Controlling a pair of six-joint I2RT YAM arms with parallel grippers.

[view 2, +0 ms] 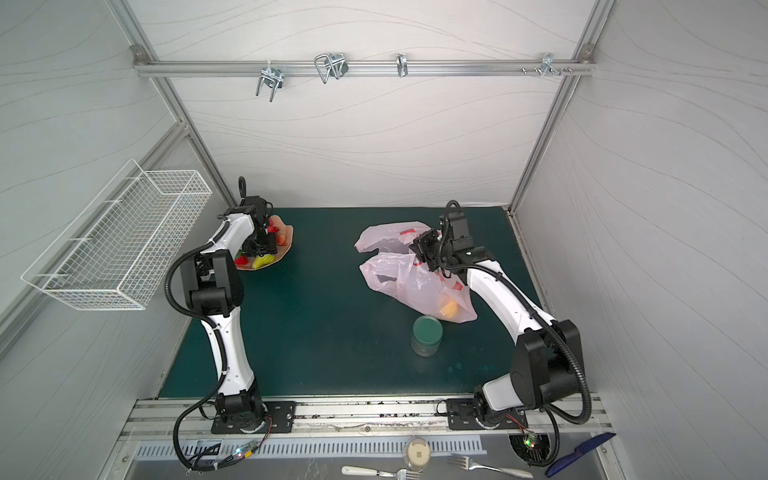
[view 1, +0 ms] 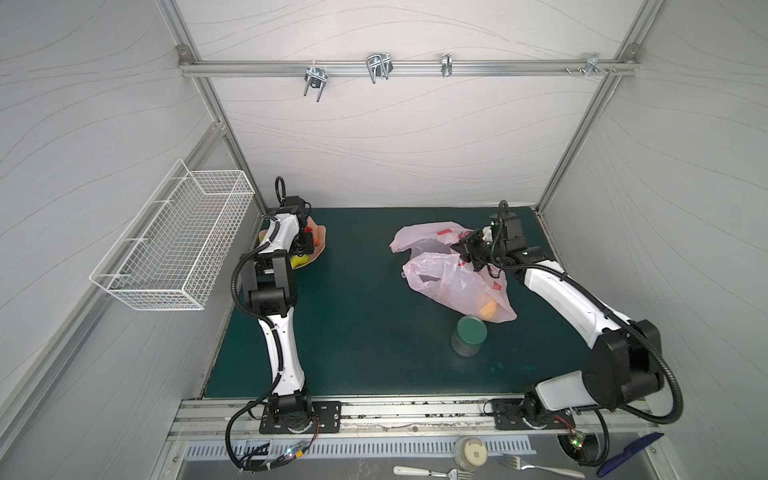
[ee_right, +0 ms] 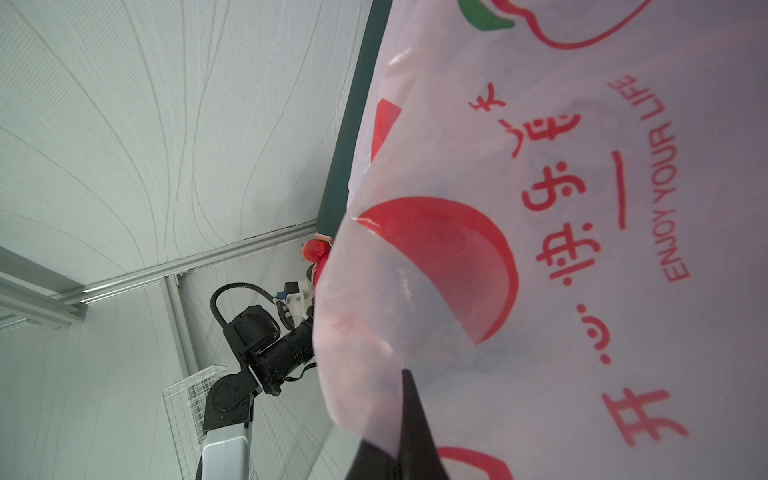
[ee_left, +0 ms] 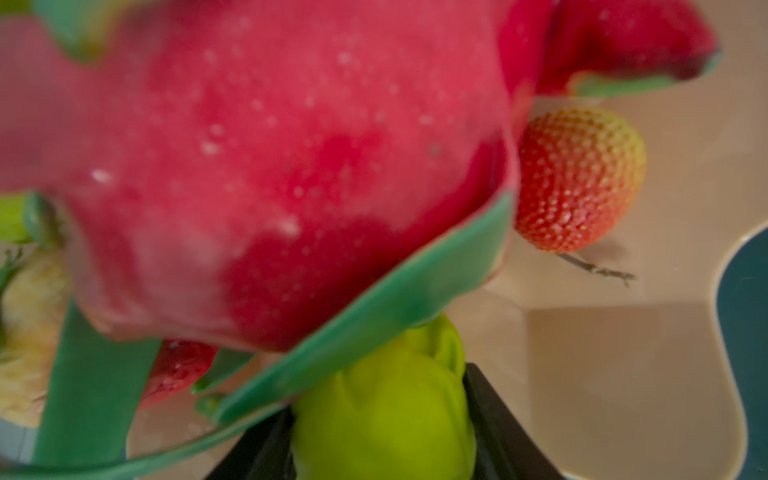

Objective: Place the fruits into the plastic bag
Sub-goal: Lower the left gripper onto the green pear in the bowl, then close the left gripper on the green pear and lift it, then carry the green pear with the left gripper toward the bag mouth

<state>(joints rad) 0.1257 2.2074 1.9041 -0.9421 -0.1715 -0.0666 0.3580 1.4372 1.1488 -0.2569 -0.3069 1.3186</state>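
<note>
Over the peach-coloured dish (view 1: pixel 321 239) at the back left my left gripper (ee_left: pixel 378 390) reaches down among the fruits. Its black fingers (ee_left: pixel 494 411) press both sides of a lobed yellow-green fruit (ee_left: pixel 386 419). A pink-green dragon fruit (ee_left: pixel 270 166) fills most of the left wrist view, with a red-yellow lychee (ee_left: pixel 577 178) beside it and a strawberry (ee_left: pixel 178 370) partly hidden under it. The pale pink plastic bag (view 1: pixel 449 278) lies crumpled at the right of the mat, an orange-yellow fruit (view 1: pixel 487 309) showing through it. My right gripper (ee_right: pixel 405 374) is shut on the bag's rim and holds it raised.
A green-lidded glass jar (view 1: pixel 469 334) stands just in front of the bag. A white wire basket (view 1: pixel 174 241) hangs on the left wall beside the left arm. Metal hooks (view 1: pixel 378 66) hang on the back rail. Forks (view 1: pixel 540 467) and a blue knife (view 1: pixel 629 453) lie beyond the mat's front edge.
</note>
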